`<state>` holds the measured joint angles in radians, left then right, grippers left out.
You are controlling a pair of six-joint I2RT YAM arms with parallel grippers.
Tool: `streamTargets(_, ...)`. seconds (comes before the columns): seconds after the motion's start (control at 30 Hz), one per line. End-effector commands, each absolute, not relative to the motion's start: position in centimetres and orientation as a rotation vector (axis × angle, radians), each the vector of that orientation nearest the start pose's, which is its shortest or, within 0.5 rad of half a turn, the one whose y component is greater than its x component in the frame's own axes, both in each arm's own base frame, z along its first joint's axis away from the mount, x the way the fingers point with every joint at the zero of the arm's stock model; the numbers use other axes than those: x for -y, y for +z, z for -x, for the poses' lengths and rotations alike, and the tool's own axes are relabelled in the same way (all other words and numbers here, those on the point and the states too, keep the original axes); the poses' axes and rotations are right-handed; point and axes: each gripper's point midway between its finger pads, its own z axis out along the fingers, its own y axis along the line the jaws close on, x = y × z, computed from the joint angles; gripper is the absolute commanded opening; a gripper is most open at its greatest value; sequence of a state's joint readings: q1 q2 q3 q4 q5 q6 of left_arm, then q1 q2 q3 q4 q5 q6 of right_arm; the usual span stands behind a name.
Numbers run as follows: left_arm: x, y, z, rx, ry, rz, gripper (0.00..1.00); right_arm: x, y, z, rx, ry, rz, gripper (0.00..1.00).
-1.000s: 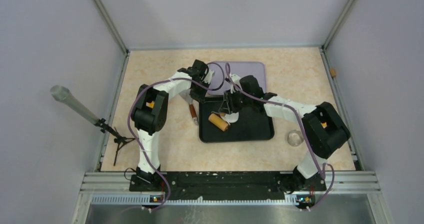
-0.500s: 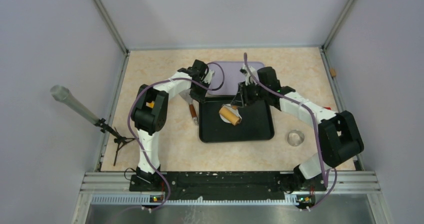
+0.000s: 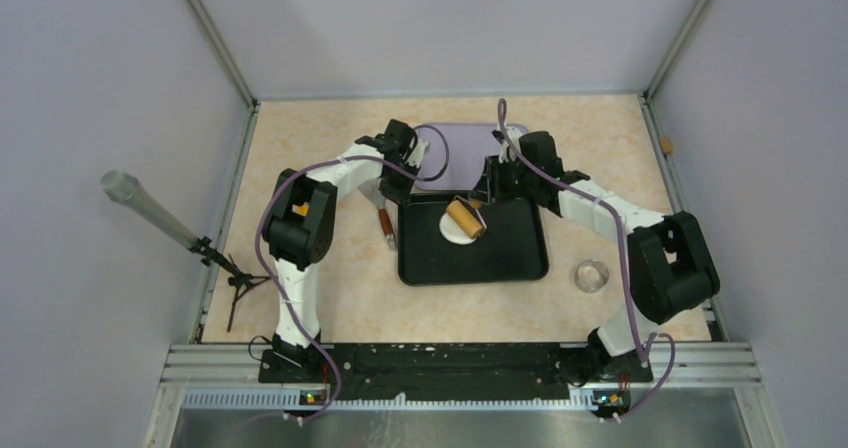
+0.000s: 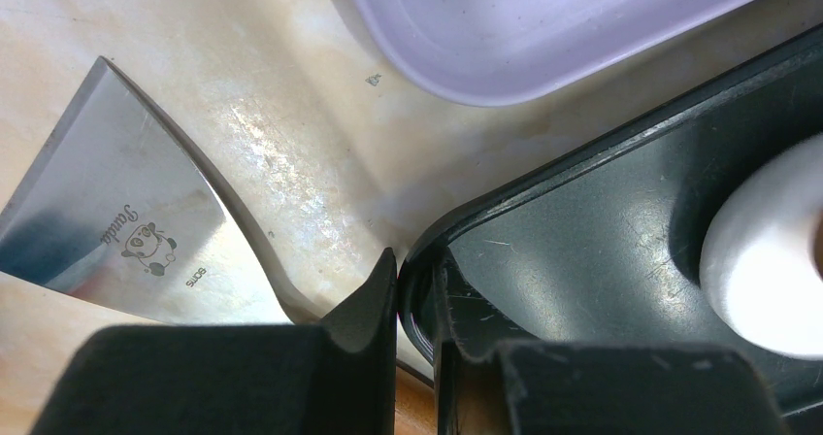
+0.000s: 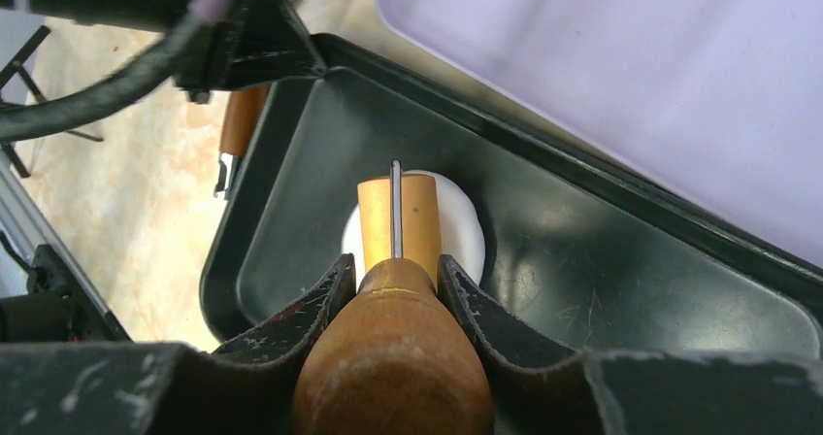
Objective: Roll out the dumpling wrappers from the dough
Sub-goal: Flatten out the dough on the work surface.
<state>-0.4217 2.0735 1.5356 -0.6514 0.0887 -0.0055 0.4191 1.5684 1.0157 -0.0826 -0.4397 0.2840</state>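
One dough (image 3: 455,228), one roller (image 3: 466,214), one black tray (image 3: 505,256), one lilac tray (image 3: 465,148) — maybe one dish (image 3: 591,275).

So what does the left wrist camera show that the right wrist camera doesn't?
Only the left wrist view shows the steel scraper blade with its panda logo, and the left hand pinching the rim of the black tray. Only the right wrist view shows the right hand gripping a wooden rolling pin whose roller rests on the dough. Both show the black tray, the flattened white dough in it, and the lavender tray beyond it.
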Motion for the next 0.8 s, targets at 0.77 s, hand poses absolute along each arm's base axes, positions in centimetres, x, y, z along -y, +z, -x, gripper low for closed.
streamTargets(0.77, 19.0, 1.0, -40.9, -2.704, -0.151, -0.557, 0.00, -24.5, 3.4, -30.0, -2.498, 0.678, 0.624, 0.00)
